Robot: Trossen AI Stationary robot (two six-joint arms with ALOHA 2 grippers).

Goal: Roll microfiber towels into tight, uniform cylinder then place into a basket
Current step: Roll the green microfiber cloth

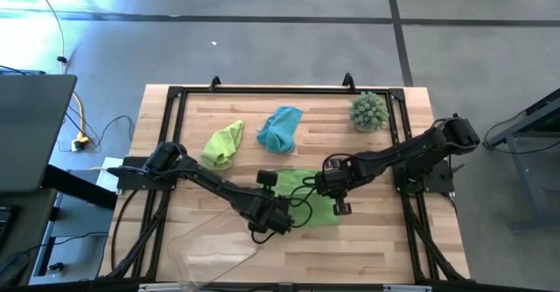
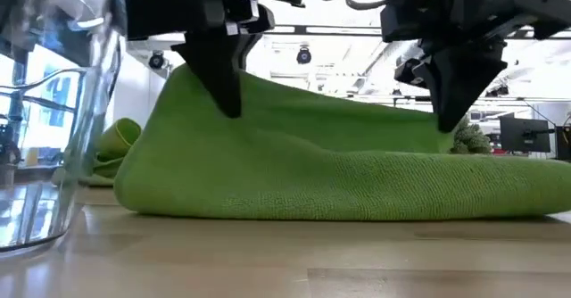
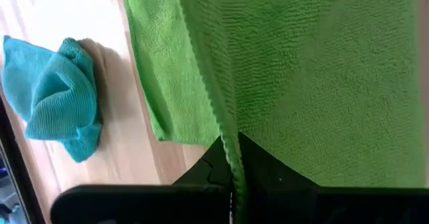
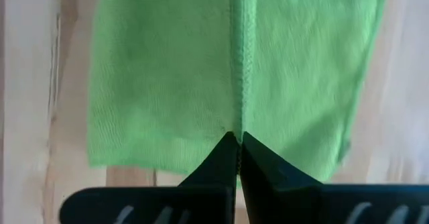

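A lime green microfiber towel (image 1: 308, 196) lies mid-table, one hemmed edge raised into a ridge (image 2: 330, 111) between my two grippers. My left gripper (image 1: 278, 219) is shut on the towel's left end. My right gripper (image 1: 338, 198) is shut on its right end. The towel's lower part rests on the table (image 2: 339, 204). A second lime towel (image 1: 223, 143) and a teal towel (image 1: 280, 128) lie crumpled farther back. The clear basket (image 2: 53, 111) stands at the near left. My left gripper (image 3: 231, 147) pinches the towel's hemmed edge (image 3: 224, 120) between its two fingers, coming from above and slanting down. The edge is lifted; cloth hangs from it onto the table. One layer or several, I cannot tell. My right gripper (image 4: 238, 138) pinches the same hemmed edge (image 4: 240, 113) between its fingertips, pointing steeply down. The hem runs straight away from the fingers. The cloth falls off on both sides of the hem and lies on the table below.
A spiky grey-green ball (image 1: 368, 111) sits at the far right corner. A black frame (image 1: 262, 89) runs around the tabletop. Bare wood lies along the near edge (image 1: 367, 257), right of the basket.
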